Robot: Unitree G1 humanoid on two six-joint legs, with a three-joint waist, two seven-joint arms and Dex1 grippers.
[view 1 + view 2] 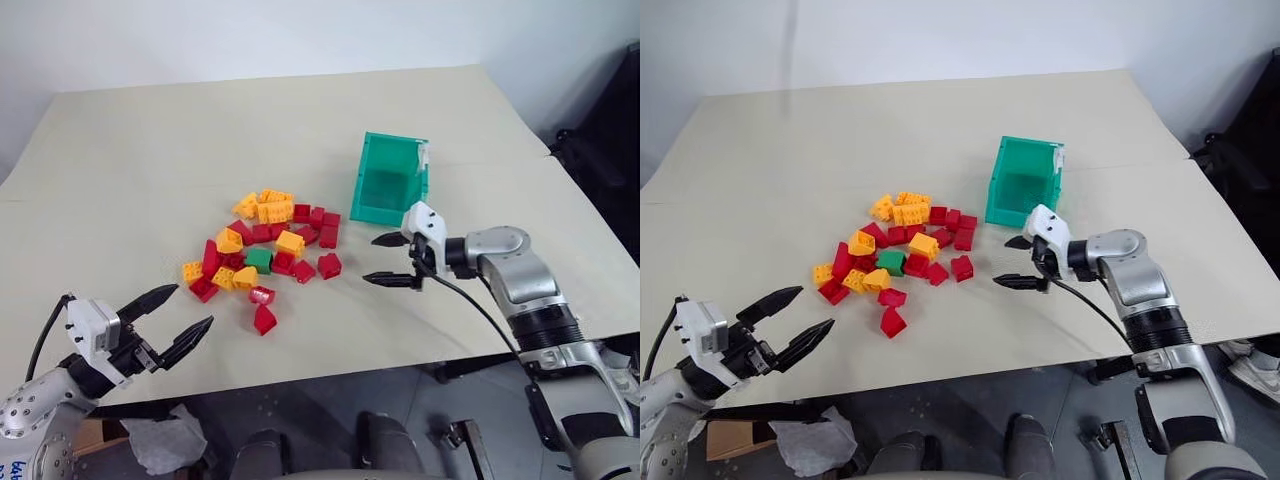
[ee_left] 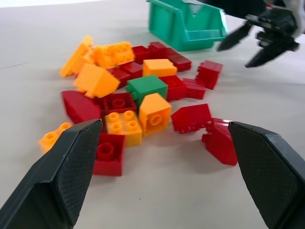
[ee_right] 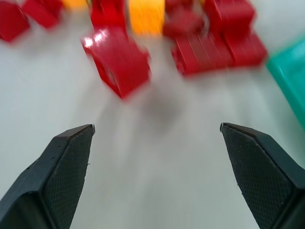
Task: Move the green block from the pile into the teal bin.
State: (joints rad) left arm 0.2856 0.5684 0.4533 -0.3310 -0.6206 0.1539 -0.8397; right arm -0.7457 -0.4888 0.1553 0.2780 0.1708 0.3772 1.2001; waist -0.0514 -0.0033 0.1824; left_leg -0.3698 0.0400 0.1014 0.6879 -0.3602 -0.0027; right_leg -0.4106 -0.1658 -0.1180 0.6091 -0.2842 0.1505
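Observation:
The green block (image 1: 259,259) lies in the middle of the pile (image 1: 262,244) of red and yellow-orange bricks, ringed by them; it also faces me as the green block (image 2: 147,88) in the left wrist view. The teal bin (image 1: 392,178) stands upright just right of the pile, a white tag at its far right corner. My right gripper (image 1: 387,260) hovers open and empty between the pile and the bin's near wall, pointing left at the bricks. My left gripper (image 1: 170,316) is open and empty near the table's front left edge, aimed toward the pile.
A loose red brick (image 1: 265,319) and another red brick (image 1: 328,265) lie at the pile's near fringe. The table's front edge (image 1: 330,365) runs just below my left gripper. A dark object (image 1: 600,150) stands beyond the table's right side.

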